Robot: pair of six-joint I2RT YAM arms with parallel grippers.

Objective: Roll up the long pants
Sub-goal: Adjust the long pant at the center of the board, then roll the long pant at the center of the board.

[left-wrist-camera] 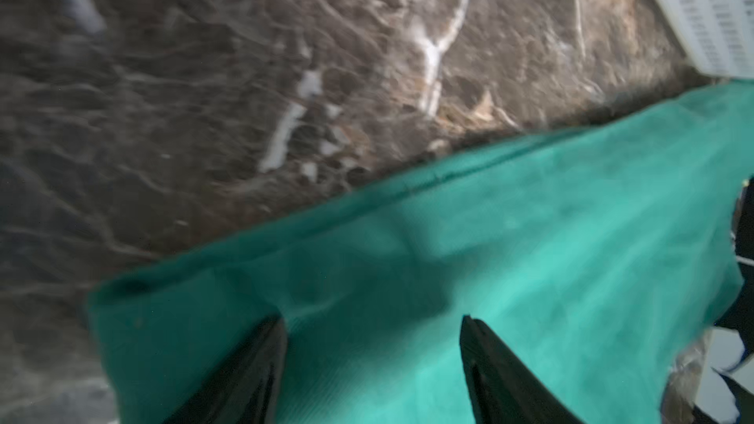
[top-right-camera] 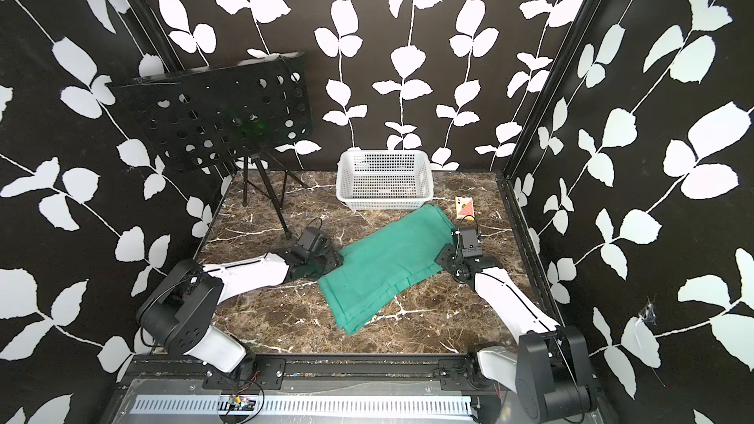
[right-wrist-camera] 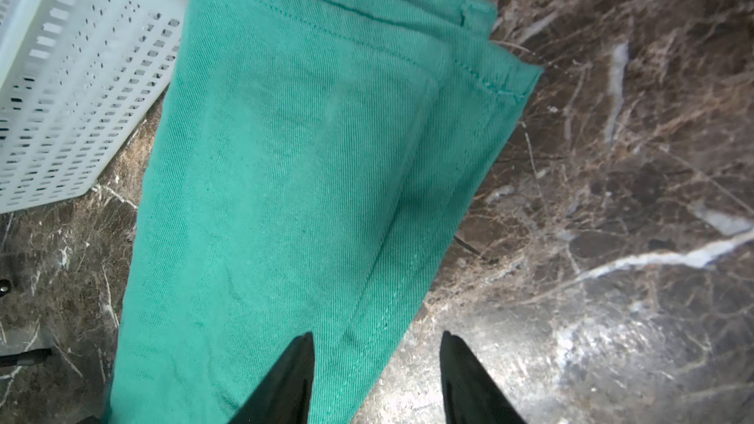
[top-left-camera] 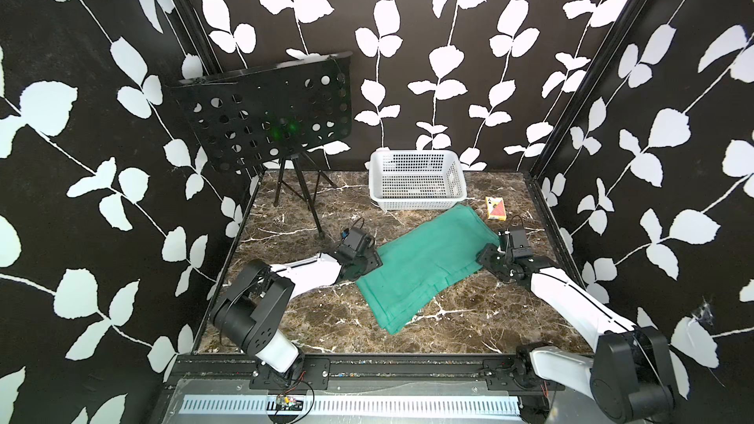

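Observation:
The long pants (top-left-camera: 424,263) (top-right-camera: 387,267) lie folded flat as a teal-green strip, running diagonally across the marble table from the near middle toward the basket. My left gripper (top-left-camera: 373,259) (top-right-camera: 335,259) sits low at the strip's left edge. In the left wrist view it (left-wrist-camera: 373,320) is open, with both fingers over the cloth (left-wrist-camera: 530,259). My right gripper (top-left-camera: 486,256) (top-right-camera: 443,256) is at the strip's right edge. It (right-wrist-camera: 378,333) is open and straddles the seamed edge, one finger over the pants (right-wrist-camera: 285,165), the other over bare table.
A white perforated basket (top-left-camera: 416,181) (right-wrist-camera: 73,87) stands at the back, touching the far end of the pants. A small card box (top-left-camera: 495,209) lies to its right. A black music stand (top-left-camera: 269,116) on a tripod (top-left-camera: 302,197) occupies the back left.

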